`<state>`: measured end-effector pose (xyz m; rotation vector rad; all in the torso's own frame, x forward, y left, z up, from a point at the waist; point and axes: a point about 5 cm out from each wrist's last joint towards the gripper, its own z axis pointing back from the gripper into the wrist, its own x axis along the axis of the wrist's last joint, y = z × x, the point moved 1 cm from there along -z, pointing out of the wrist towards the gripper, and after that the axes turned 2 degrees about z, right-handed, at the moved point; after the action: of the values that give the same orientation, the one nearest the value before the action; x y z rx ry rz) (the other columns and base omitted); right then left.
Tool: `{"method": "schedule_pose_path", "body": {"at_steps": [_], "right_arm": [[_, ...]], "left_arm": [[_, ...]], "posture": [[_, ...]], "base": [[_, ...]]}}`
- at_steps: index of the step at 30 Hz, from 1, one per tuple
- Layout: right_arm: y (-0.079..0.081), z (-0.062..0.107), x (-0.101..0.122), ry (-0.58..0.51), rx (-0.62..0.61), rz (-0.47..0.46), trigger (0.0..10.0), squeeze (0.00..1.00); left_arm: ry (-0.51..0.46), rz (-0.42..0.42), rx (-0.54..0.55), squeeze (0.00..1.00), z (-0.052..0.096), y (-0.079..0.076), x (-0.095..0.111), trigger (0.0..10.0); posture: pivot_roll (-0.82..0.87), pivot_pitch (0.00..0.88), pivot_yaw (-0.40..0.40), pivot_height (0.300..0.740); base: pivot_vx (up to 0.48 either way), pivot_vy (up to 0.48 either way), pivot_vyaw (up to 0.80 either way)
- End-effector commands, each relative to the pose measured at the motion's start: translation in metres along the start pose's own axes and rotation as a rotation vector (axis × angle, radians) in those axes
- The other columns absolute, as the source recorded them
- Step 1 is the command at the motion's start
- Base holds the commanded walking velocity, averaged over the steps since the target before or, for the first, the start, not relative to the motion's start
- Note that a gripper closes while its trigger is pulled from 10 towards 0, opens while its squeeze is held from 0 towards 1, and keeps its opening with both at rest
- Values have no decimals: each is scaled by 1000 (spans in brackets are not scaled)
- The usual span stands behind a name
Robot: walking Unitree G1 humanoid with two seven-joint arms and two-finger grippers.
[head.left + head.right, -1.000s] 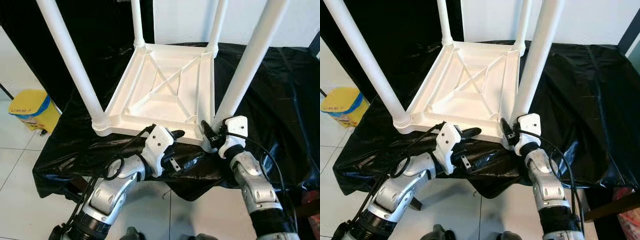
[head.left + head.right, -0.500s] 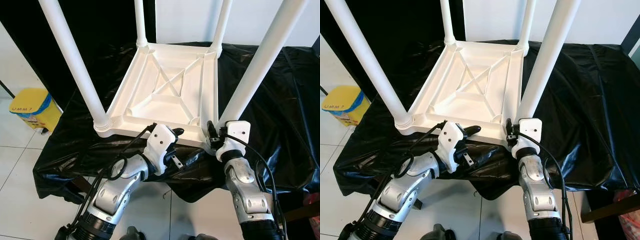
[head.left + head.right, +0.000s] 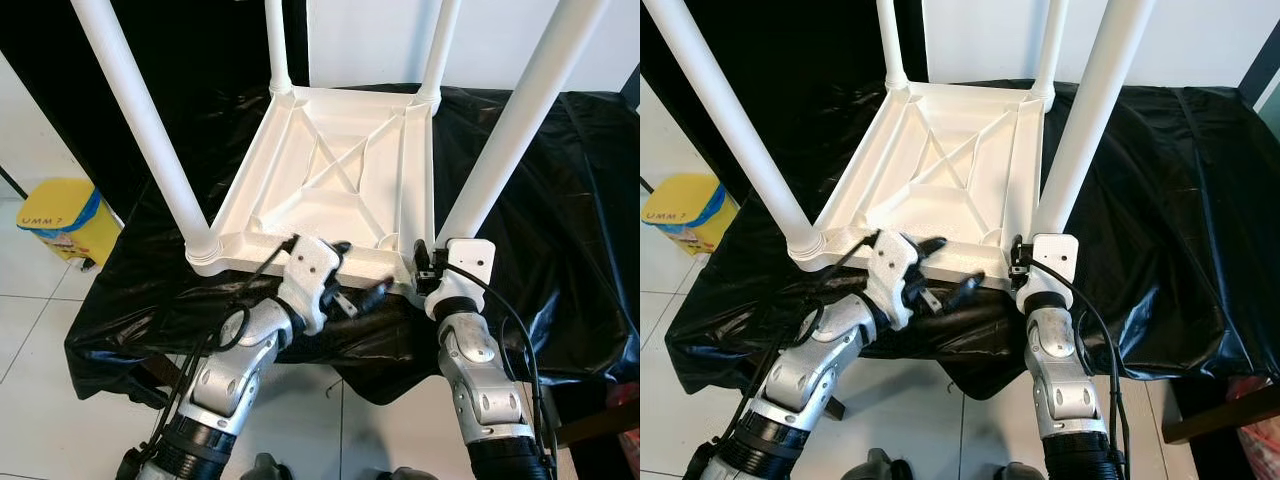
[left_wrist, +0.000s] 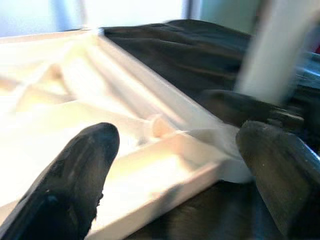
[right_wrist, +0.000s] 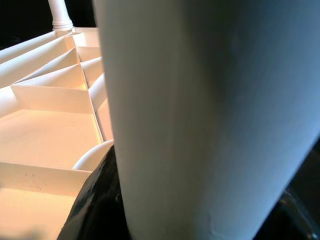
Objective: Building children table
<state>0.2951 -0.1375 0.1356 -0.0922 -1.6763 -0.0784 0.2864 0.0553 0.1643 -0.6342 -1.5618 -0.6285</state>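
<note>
White plastic children's table (image 3: 335, 175), upside down on a black plastic sheet (image 3: 560, 200) spread over a bench, ribbed underside up, four round legs rising from its corners. Near right leg (image 3: 515, 120) seated in its corner socket and clasped low down by the right gripper (image 3: 428, 277), black fingers pressed against the tube on either side just above the socket. Left gripper (image 3: 348, 275) at the table's near edge, fingers (image 4: 80, 170) spread wide across the rim, one above the ribbed panel and one outside the edge, nothing pinched between them. Near left leg (image 3: 140, 120) upright in its socket at the table's near left corner, two far legs likewise at the far corners.

By the look of it, light and stiff: thin moulded plastic, braced with crossed ribs, unlikely to bend or break under a firm grip. Smooth glossy tubes, probably slippery for narrow fingers, and the sheet beneath likely to let the whole table slide when pushed. Best holds, judging from here, low on a leg close to its socket, or over the raised rim where a finger can hook behind the edge.

Beyond the table's near left corner, down on the white tiled floor (image 3: 30, 330), a yellow bin (image 3: 60, 215) with a blue band, contents impossible to tell.
</note>
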Motion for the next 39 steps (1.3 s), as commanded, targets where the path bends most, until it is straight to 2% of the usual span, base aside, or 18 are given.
{"method": "schedule_pose_path", "body": {"at_steps": [1, 2, 7, 12, 13, 20, 21, 22, 26, 28, 30, 34, 39], "right_arm": [[-9, 2, -8, 33, -55, 10, 10000, 0], [-8, 3, -7, 18, -49, -4, 10000, 1000], [-8, 2, -6, 16, -22, -32, 10000, 1000], [-6, 3, -3, -18, 39, -29, 10000, 1000], [-7, 3, -2, -29, 78, -33, 10000, 0], [-11, 3, 0, -44, 172, -42, 10000, 0], [-17, -1, 0, -51, 279, 29, 10000, 0], [-17, -1, 0, -51, 279, 29, 10000, 0], [-20, -5, -2, -48, 435, 106, 10000, 0], [-20, -6, -3, -45, 470, 116, 10000, 0], [-17, -9, -2, -35, 546, 118, 10000, 0], [-10, -14, -1, -37, 613, 128, 10000, 0], [-3, -19, -6, -17, 699, 146, 10000, 0]], "left_arm": [[-9, 7, 20, 0, 0, 3, 0, 10000], [-33, 32, 40, 0, -1, 5, 0, 10000], [-39, 14, 82, 0, -1, 9, -5, 10000], [-56, 47, 119, 0, -1, 11, -6, 10000], [-59, 60, 124, 0, 0, 11, -6, 10000], [-57, 64, 105, 0, 4, 11, -6, 10000], [-54, 29, 53, 0, 7, 8, -6, 10000], [-54, 29, 53, 0, 7, 8, -6, 10000], [-43, 7, -41, 0, 10, -2, -5, 10000], [-39, 6, -68, 0, 11, -6, -5, 10000], [-22, 8, -132, 0, 14, -13, -6, 10000], [11, 5, -206, 0, 17, -23, -11, 10000], [24, -17, -230, 0, 16, -27, -12, 10000]], "posture": [[-141, 94, 38, 740], [-145, 94, 36, 740], [-144, 93, 35, 740], [-143, 93, 39, 740], [-143, 94, 43, 740], [-143, 93, 47, 740], [-144, 91, 49, 740], [-144, 91, 49, 740], [-141, 79, 54, 740], [-141, 79, 54, 740], [-135, 71, 56, 740], [-130, 60, 58, 740], [-122, 47, 60, 740]], "base": [[0, 0, 0], [0, 0, 0], [0, 0, 0], [0, 0, 0], [0, 0, 0], [0, 0, 0], [0, 0, 0], [0, 0, 0], [0, 0, 0], [0, 0, 0], [0, 0, 0], [0, 0, 0], [0, 0, 0]]}}
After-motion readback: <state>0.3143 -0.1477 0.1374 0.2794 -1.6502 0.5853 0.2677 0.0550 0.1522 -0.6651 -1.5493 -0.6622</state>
